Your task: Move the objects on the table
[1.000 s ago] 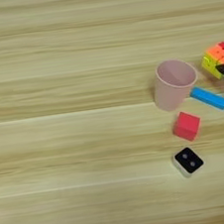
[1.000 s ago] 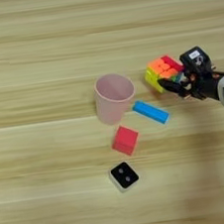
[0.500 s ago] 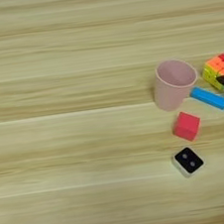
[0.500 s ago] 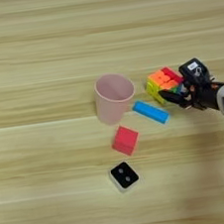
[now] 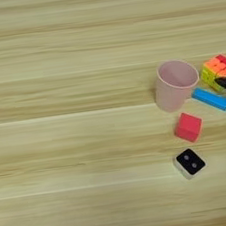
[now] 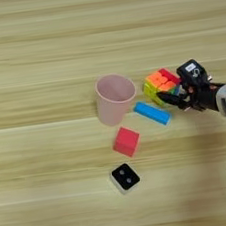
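While the puzzle cube (image 6: 160, 83) is sitting at the right side of the table (image 6: 35, 44), the right gripper (image 6: 176, 95) is closing its two black fingers around it, one finger lying across the near face and the other part of the gripper sitting against the far right corner. So the gripper is holding the puzzle cube, as far as I can judge. I cannot tell whether the cube is resting on the wood or is lifted a little.

Just beside the puzzle cube, toward the robot and to its left, a blue bar (image 6: 152, 113) is lying at an angle, very near to the cube, maybe touching. A pink cup (image 6: 114, 98) is standing upright to the left of the bar, with its opening up and nothing visible inside. Below the cup a red cube (image 6: 126, 141) is lying apart from all others, and nearer still to the robot a small black block with two white dots (image 6: 125, 177) is lying alone.

Because the task names no goal place, I am judging only this: one object is in the grip, and the other four are standing free and not touched, so most of the moving is probably remaining.
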You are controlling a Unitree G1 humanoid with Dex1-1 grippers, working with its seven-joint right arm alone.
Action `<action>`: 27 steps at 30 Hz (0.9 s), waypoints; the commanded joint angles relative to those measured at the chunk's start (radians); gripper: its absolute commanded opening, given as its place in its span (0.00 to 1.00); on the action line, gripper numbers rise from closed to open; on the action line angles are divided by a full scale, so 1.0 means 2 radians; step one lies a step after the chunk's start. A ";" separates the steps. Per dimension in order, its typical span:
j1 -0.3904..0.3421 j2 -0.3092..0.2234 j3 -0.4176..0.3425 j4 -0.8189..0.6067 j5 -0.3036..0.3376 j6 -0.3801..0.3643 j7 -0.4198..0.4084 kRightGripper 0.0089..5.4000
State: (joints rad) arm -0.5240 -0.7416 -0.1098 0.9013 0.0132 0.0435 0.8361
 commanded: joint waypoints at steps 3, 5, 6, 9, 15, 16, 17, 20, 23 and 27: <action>-0.027 -0.019 -0.002 -0.016 -0.002 -0.005 -0.010 0.73; -0.028 -0.018 -0.002 -0.017 -0.002 -0.005 -0.010 0.77; -0.028 -0.018 -0.002 -0.017 -0.002 -0.004 -0.009 0.80; -0.031 -0.018 -0.003 -0.018 -0.002 -0.003 -0.010 0.85; -0.034 -0.020 -0.010 -0.033 0.004 -0.001 -0.010 0.97; -0.033 -0.020 -0.011 -0.039 0.005 0.000 -0.010 1.00; -0.034 -0.021 -0.012 -0.043 0.007 0.001 -0.009 1.00; -0.033 -0.022 -0.017 -0.057 0.011 0.003 -0.008 1.00; -0.029 -0.023 -0.021 -0.076 0.015 0.007 -0.006 1.00; -0.022 -0.022 -0.025 -0.099 0.019 0.009 -0.006 1.00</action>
State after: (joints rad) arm -0.5208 -0.7353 -0.1292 0.7782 0.0256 0.0730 0.8395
